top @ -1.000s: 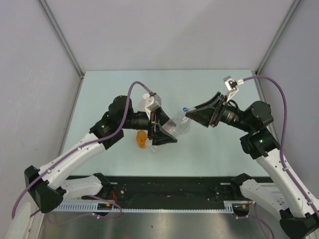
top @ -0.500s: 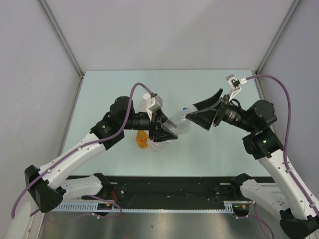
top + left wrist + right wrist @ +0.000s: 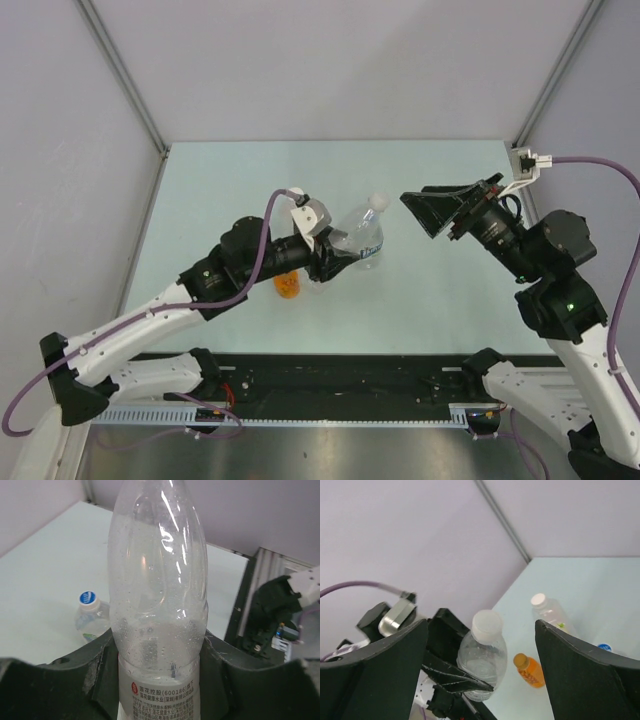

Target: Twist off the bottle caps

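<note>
- Left gripper point(image 3: 340, 262) closed around the bottle point(image 3: 366, 238) low down, holding it upright mid-table; the thin plastic may twist in that grip.
- White cap point(image 3: 378, 201) screwed on top.
- Right gripper point(image 3: 420, 213) wide open, empty, just beside the cap without touching; closing off-centre could tip the bottle.

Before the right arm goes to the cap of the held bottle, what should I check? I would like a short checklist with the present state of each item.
1. Left gripper clamps the bottle: ok, one finger on each side of it.
2. Bottle stands with its cap end up: ok.
3. Cap is on the neck: ok, white and seated.
4. Right gripper is open: ok, fingers wide apart.
5. Right gripper aims at the cap: ok, the right wrist view shows the cap between its fingers.
6. Right gripper is at the cap: not ok, the top view shows a gap between them.
</note>
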Robot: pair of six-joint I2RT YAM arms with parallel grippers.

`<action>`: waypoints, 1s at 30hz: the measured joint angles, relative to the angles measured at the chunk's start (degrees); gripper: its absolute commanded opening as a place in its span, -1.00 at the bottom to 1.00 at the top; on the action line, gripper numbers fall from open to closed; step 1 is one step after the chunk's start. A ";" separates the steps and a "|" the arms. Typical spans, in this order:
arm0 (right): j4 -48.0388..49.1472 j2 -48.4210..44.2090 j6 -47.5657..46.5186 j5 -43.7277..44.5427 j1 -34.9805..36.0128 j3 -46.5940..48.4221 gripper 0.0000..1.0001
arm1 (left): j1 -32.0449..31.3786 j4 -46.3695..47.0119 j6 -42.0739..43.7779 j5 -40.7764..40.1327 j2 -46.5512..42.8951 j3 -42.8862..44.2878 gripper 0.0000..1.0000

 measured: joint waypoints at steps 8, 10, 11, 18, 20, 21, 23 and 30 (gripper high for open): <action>-5.51 2.62 0.24 15.10 8.28 0.00 0.72 | -10.86 2.51 3.19 -30.32 0.83 -0.85 -1.00; -5.88 3.41 -0.07 18.16 11.56 0.00 0.66 | -13.29 3.61 4.37 -36.24 2.32 -0.83 -0.99; -5.88 3.72 -0.22 19.37 12.81 0.00 0.63 | -14.58 3.96 5.14 -39.34 3.54 -0.83 -1.00; -5.64 5.42 -0.90 24.87 17.09 0.00 0.27 | -18.56 4.35 7.69 -47.67 7.89 -0.83 -1.00; -5.66 5.70 -0.96 25.75 17.38 0.00 0.20 | -18.86 4.87 8.04 -48.76 7.85 -0.83 -1.00; -5.66 5.79 -0.98 26.25 17.42 0.00 0.19 | -18.88 5.25 8.11 -49.16 7.85 -0.83 -1.00; -5.70 5.99 -0.96 27.06 17.53 0.00 0.19 | -18.91 5.77 8.39 -49.83 7.76 -0.83 -0.99; -5.88 6.84 -0.96 28.87 17.53 0.00 0.20 | -19.76 6.71 8.90 -50.66 7.41 -0.85 -1.00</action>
